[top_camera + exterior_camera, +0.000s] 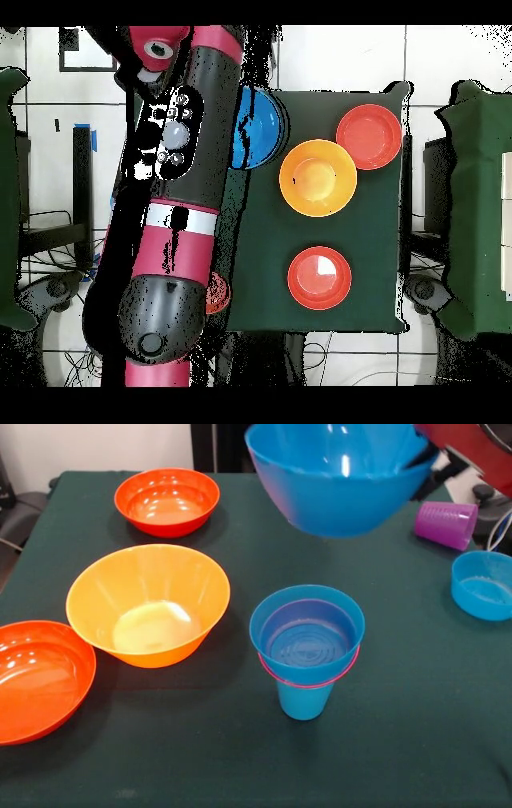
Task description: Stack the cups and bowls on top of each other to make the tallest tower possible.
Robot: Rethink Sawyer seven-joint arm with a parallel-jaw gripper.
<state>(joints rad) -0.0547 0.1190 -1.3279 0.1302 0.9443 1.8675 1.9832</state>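
Plastic large blue bowl (340, 476) hangs off the end effector (422, 456), pinched at its rim as far as we can see. It looks light, stiff and slippery. Tower (307, 648) sits on the tabletop (240, 744) below and just forward.

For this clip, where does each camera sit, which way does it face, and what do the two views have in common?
Front view: from above the table's edge, slanting down, facing the green cloth; it looks at the tower under a raised large blue bowl. Only a red piece of the arm and black gripper fingers show at the upper right; gripper state cannot be told.
Overhead view: straight down from above; the red and black arm hides much of the table.
Shared: large blue bowl, yellow-orange bowl, two red-orange bowls.
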